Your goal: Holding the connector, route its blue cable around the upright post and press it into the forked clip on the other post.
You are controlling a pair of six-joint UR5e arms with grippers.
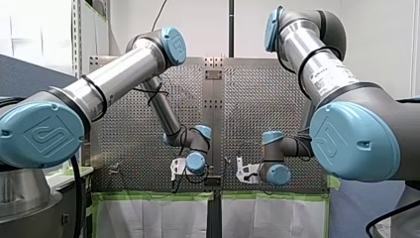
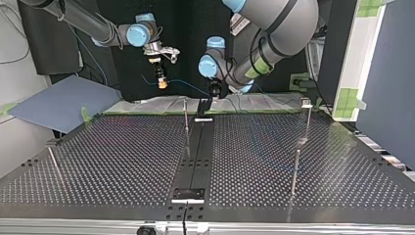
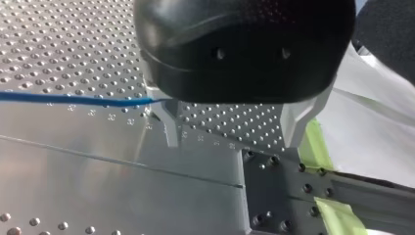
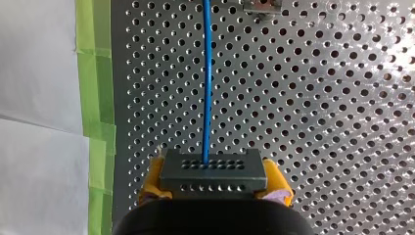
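Note:
My right gripper has its yellow pads shut on a dark grey connector. The blue cable leaves the connector and runs straight ahead over the perforated table. In the top view my right gripper hangs above the table's far edge, and the blue cable leads from it across to my left gripper. In the left wrist view my left gripper is open, and the blue cable ends beside one metal finger. A thin upright post stands just in front of both grippers.
The top view shows a post with a small metal head at the far right, a shorter post nearer the camera and a leaning post at the left. A black rail runs down the table's middle. Green tape lines the table's edge.

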